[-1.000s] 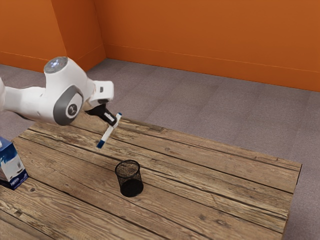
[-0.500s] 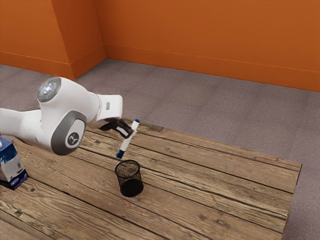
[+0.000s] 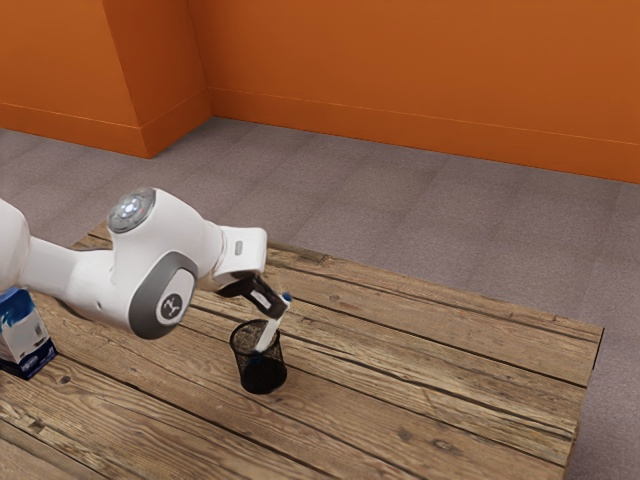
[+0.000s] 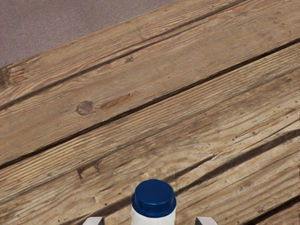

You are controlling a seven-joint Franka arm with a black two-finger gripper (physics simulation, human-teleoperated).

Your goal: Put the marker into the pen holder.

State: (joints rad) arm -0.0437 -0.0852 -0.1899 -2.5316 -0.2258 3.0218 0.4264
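White marker (image 3: 271,335) leans toward exterior view's one o'clock in holder (image 3: 264,378), probably for drop-in; gripper (image 3: 283,308) spread around it, gripping nothing.

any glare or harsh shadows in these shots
Exterior view: a bright glint on the arm's rounded joint cap, soft light over the table, the pen holder very dark toward its base; wrist view: no strong glare on the marker, no harsh shadow evident on the planks.

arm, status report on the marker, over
Gripper at marker's upper part, grip unclear. Marker tilted, lower end inside pen holder, not released as far as I can confirm. Carton well aside, looks no obstacle.
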